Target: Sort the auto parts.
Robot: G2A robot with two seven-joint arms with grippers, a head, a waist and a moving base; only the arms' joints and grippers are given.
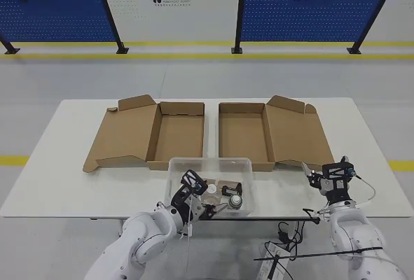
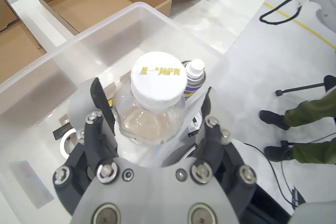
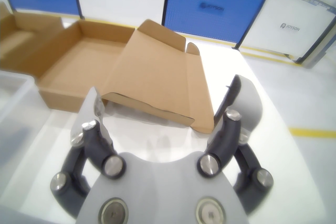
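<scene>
Left pincer [image 2: 151,97], tilted over the bin [image 2: 147,5] at the desk's [image 1: 45,182] six o'clock, starts closing on a bottle [image 2: 157,78]; right pincer [image 3: 165,91], jaws apart, hovers at four o'clock.

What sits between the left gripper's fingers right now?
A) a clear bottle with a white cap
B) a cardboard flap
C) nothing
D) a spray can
A: the left gripper is just closing on the clear bottle over the plastic bin; the spray can stands free beside it.
</scene>
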